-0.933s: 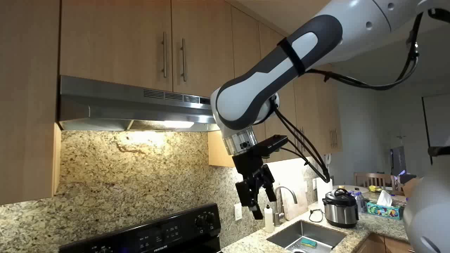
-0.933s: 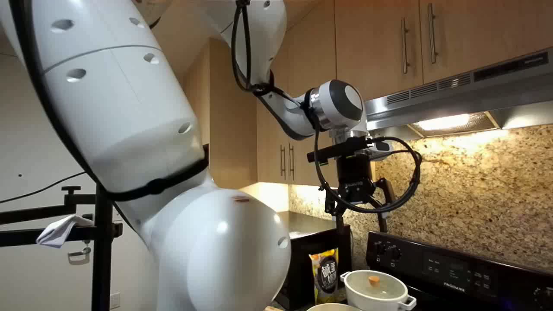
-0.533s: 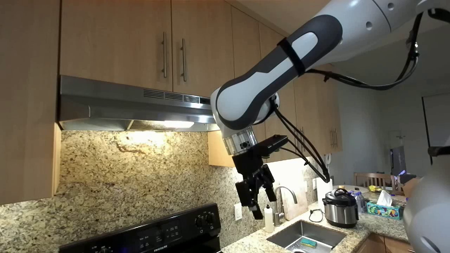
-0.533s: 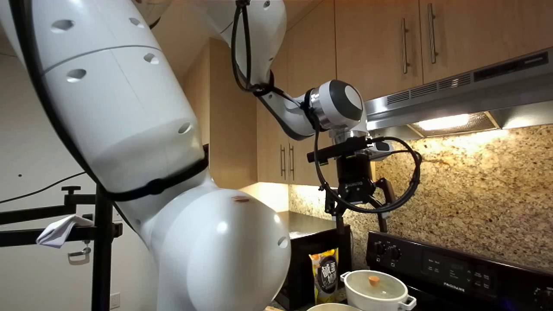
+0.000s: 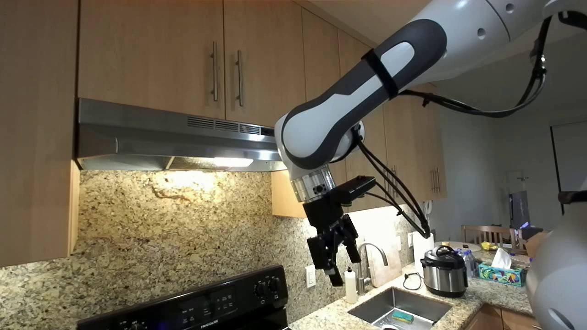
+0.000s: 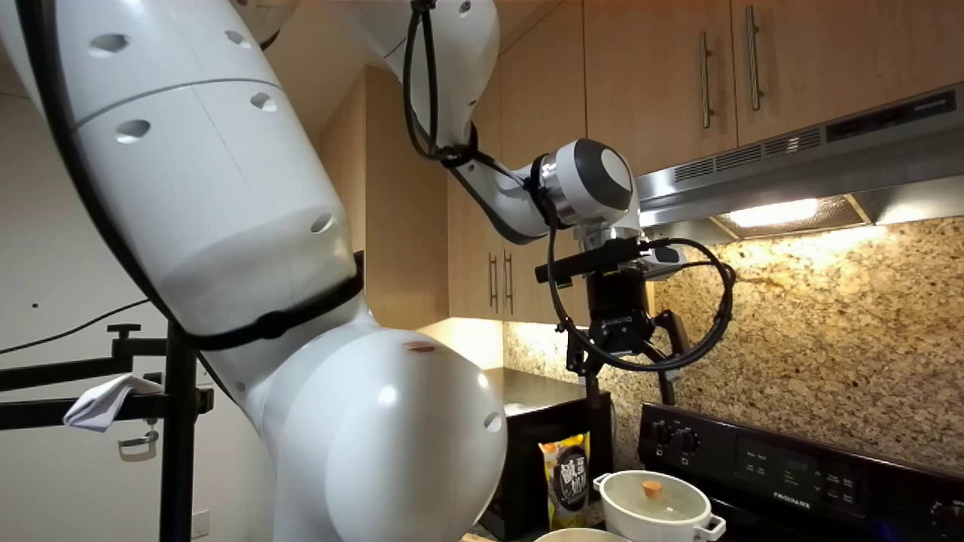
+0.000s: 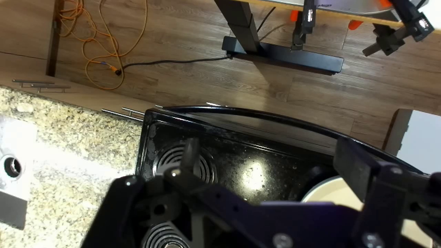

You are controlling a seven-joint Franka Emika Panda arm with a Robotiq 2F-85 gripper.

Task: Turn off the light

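Yellow-white light [image 6: 774, 213] burns on the underside of a kitchen's steel range hood [image 5: 179, 137], the task undone, as a robot arm [image 5: 367, 89] hangs near the hood's end. Nothing has visibly changed this past moment, so switching off appears no closer. Against the earlier frame, arm and light match, the glow as strong as then. The jaws stand spread wide, gripping nothing, below the light and well apart from it, the black stove [image 7: 237, 155] beneath.

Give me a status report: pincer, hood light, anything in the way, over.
Pincer open, holding nothing. Light on under the range hood. Arm hides one end of the range hood in an exterior view; clearance unclear.
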